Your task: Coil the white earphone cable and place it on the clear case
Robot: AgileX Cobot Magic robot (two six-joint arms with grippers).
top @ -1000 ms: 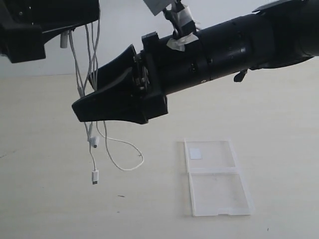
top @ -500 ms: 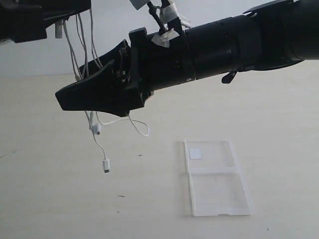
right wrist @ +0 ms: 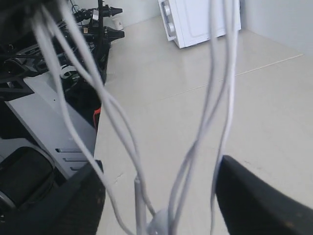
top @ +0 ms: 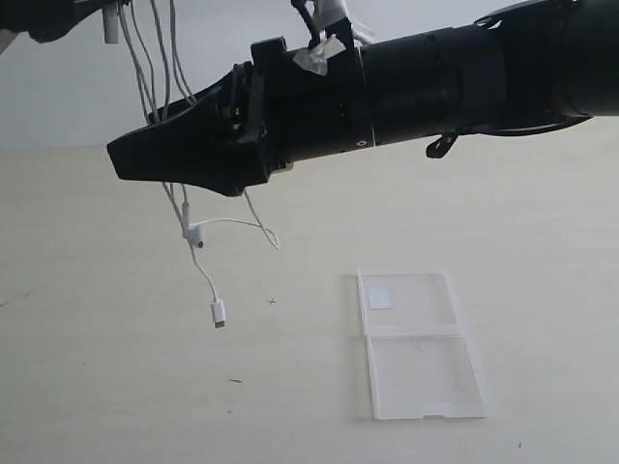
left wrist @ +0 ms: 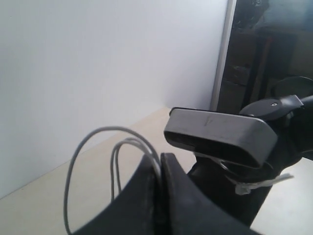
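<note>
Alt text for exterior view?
A thin white earphone cable dangles from the left gripper at top left, its strands running through the black right gripper. A flat clear plastic case lies open on the beige table.

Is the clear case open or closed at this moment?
Open. The clear case lies flat on the table, its two halves spread end to end.

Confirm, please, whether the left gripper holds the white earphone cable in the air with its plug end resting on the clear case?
Not quite: the exterior view shows the plug end hanging free left of the clear case, not resting on it. The left gripper does hold the white earphone cable in the air.
</note>
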